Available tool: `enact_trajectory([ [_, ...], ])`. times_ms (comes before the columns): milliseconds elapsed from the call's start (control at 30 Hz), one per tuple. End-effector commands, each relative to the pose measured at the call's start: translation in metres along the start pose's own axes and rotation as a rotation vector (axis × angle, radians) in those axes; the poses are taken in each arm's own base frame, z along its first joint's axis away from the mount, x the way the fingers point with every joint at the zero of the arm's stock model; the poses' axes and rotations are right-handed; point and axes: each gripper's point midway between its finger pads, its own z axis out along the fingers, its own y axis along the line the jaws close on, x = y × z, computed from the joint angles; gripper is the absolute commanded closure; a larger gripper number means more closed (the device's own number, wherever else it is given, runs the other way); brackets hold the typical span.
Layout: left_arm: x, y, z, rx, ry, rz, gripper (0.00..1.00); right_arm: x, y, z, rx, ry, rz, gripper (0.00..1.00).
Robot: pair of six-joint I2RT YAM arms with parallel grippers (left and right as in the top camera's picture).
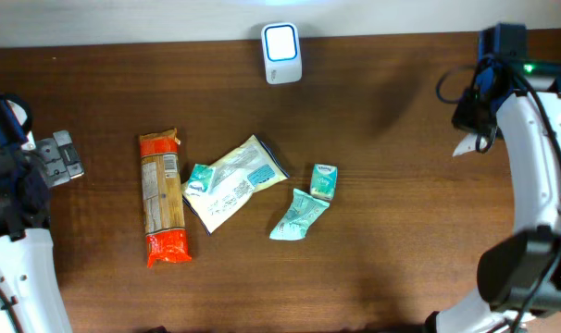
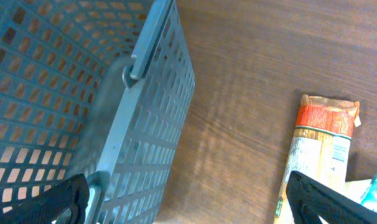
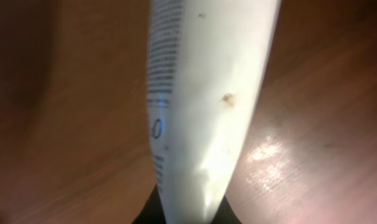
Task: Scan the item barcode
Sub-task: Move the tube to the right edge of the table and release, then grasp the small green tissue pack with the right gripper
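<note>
My right gripper [image 1: 473, 129] hangs over the table's far right, shut on a white tube-like item [image 1: 467, 146]. In the right wrist view the white item [image 3: 207, 93] fills the middle, with small print down its left edge, and it is pinched at its narrow end in the gripper [image 3: 185, 214]. The white scanner [image 1: 281, 53] with a lit screen stands at the back centre, well left of the held item. My left gripper [image 1: 63, 157] is at the left edge, open and empty [image 2: 188, 202]; both black fingers show low in its view.
On the table lie a long pasta packet [image 1: 162, 196] [image 2: 319, 149], a white pouch [image 1: 232, 182], a small green box [image 1: 323, 181] and a teal sachet [image 1: 299, 215]. A blue-grey mesh basket [image 2: 83, 93] sits under and left of my left gripper.
</note>
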Motion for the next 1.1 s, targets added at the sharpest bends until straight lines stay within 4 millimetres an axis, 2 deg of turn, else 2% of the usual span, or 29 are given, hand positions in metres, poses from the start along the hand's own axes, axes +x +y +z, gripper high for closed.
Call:
enact_trajectory([
  [0, -0.002, 0.004, -0.002, -0.010, -0.010, 0.009, 0.01, 0.025, -0.011, 0.063, 0.052, 0.094, 0.075, 0.96],
  [33, -0.002, 0.004, -0.002, -0.010, -0.010, 0.009, 0.01, 0.030, -0.011, 0.078, 0.056, 0.102, 0.080, 0.95],
  [100, -0.002, 0.003, -0.002, -0.010, -0.010, 0.009, 0.01, 0.038, -0.006, 0.105, 0.050, 0.099, 0.087, 0.79],
  [133, -0.002, 0.003, -0.002, -0.010, -0.010, 0.009, 0.01, 0.038, -0.004, 0.111, 0.043, 0.087, 0.091, 0.66],
  [200, -0.002, 0.003, -0.002, -0.010, -0.010, 0.009, 0.01, 0.036, 0.006, 0.110, -0.012, 0.087, 0.098, 0.53],
  [300, -0.002, 0.003, -0.002, -0.010, -0.010, 0.009, 0.01, 0.040, 0.038, 0.084, -0.230, 0.164, 0.005, 0.51],
  [367, -0.002, 0.003, -0.002, -0.010, -0.010, 0.009, 0.01, 0.038, 0.077, 0.040, -0.495, 0.204, -0.079, 0.50],
  [433, -0.002, 0.003, -0.002, -0.010, -0.010, 0.009, 0.01, 0.048, 0.115, 0.008, -0.678, 0.239, -0.139, 0.48],
  [500, -0.002, 0.003, -0.002, -0.010, -0.010, 0.009, 0.01, 0.068, 0.145, -0.001, -0.714, 0.268, -0.213, 0.48],
  [600, -0.002, 0.003, -0.002, -0.010, -0.010, 0.009, 0.01, 0.106, 0.194, -0.001, -0.734, 0.315, -0.327, 0.48],
  [733, -0.002, 0.003, -0.002, -0.010, -0.010, 0.009, 0.01, 0.181, 0.272, -0.001, -0.767, 0.357, -0.569, 0.49],
  [800, -0.002, 0.003, -0.002, -0.010, -0.010, 0.009, 0.01, 0.208, 0.292, 0.002, -0.768, 0.378, -0.638, 0.49],
  [867, -0.002, 0.003, -0.002, -0.010, -0.010, 0.009, 0.01, 0.217, 0.293, 0.012, -0.699, 0.394, -0.615, 0.49],
  [967, -0.002, 0.003, -0.002, -0.010, -0.010, 0.009, 0.01, 0.218, 0.290, 0.014, -0.679, 0.397, -0.614, 0.49],
  [1067, -0.002, 0.004, -0.002, -0.010, -0.010, 0.009, 0.01, 0.222, 0.259, 0.027, -0.516, 0.426, -0.630, 0.48],
])
